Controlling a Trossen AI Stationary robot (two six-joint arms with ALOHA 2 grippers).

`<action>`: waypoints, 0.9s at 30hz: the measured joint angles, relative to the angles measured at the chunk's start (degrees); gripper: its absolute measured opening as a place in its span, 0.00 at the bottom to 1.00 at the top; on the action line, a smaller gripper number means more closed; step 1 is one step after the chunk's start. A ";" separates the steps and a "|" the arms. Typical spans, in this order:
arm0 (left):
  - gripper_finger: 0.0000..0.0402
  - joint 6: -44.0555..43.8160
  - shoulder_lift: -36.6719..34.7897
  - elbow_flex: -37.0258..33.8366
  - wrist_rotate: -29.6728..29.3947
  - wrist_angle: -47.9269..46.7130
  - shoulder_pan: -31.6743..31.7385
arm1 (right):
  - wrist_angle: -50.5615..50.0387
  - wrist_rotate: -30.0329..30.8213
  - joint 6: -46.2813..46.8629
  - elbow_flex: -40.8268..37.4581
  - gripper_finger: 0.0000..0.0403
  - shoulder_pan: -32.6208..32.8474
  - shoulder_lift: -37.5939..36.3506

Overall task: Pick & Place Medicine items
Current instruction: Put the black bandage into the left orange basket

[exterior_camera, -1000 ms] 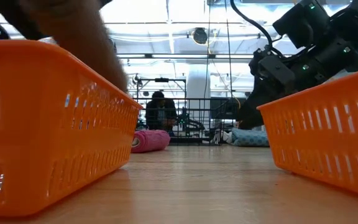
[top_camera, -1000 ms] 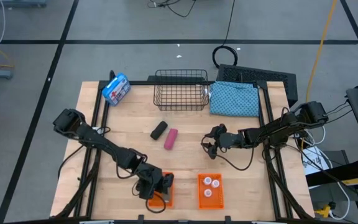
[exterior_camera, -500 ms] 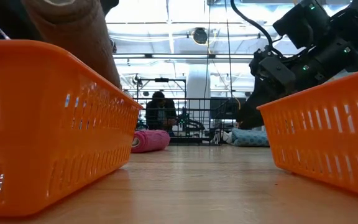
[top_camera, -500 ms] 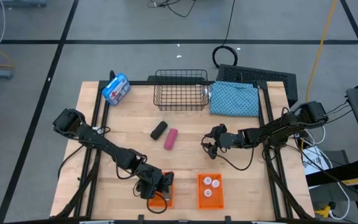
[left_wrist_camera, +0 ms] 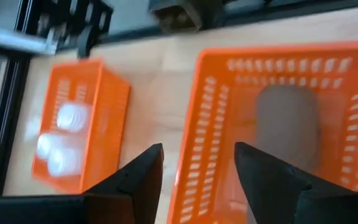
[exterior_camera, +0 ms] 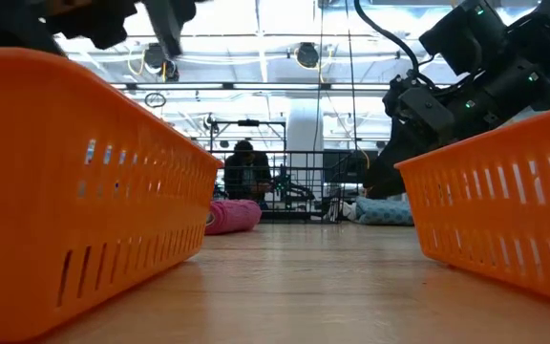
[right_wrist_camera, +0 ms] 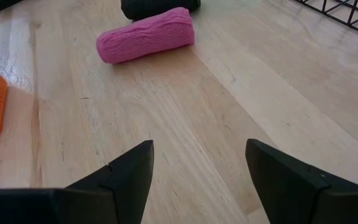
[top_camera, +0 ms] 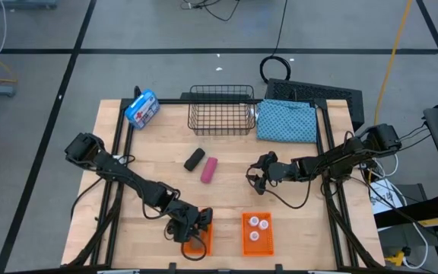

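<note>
A brown piece lies on the floor of the left orange basket. My left gripper hangs open just above that basket's far part, touching nothing. The right orange basket holds three white bottles. A black piece and a pink piece lie side by side on the table's middle. My right gripper waits open, a little above the table to the right of the pink piece.
A wire basket stands at the far edge, with a blue patterned cloth to its right. A blue-and-white package lies at the far left corner. Bare wood stretches between the two orange baskets.
My left gripper has opened and let go of the brown piece. The piece had been hanging over the left orange basket and has dropped into it. The basket has shifted a little in the low view. The gripper has rolled slightly and stayed in place.
</note>
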 joint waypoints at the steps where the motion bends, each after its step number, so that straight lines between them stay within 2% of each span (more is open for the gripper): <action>1: 0.51 -1.49 -0.01 0.00 -1.84 0.03 -0.01 | 0.00 0.00 0.00 0.00 0.61 0.00 0.00; 6: 0.48 -11.64 -2.07 0.00 -13.71 -1.30 0.18 | 0.00 -0.02 -0.02 0.00 0.61 0.00 0.00; 9: 0.46 -16.22 -4.47 0.00 -17.95 -5.19 1.68 | 0.00 -0.02 -0.21 0.00 0.61 0.00 0.00; 13: 0.43 -24.35 -9.14 0.00 -19.06 -11.09 5.17 | 0.02 -0.02 -1.05 0.00 0.61 0.00 0.00; 19: 0.38 -46.12 -15.23 0.00 -21.13 -20.94 13.84 | 0.00 -0.02 -2.90 0.00 0.61 0.00 0.00; 22: 0.35 -54.29 -15.60 -0.02 -21.24 -24.95 18.84 | 0.09 -0.04 -3.39 0.00 0.61 0.00 0.00; 25: 0.33 -59.19 -15.40 -1.69 -19.96 -26.30 22.75 | 0.71 -0.07 -2.84 0.00 0.61 0.00 0.00; 27: 0.32 -60.66 -14.96 -3.90 -17.96 -22.96 24.88 | 0.72 -0.24 -2.51 0.00 0.61 0.00 0.00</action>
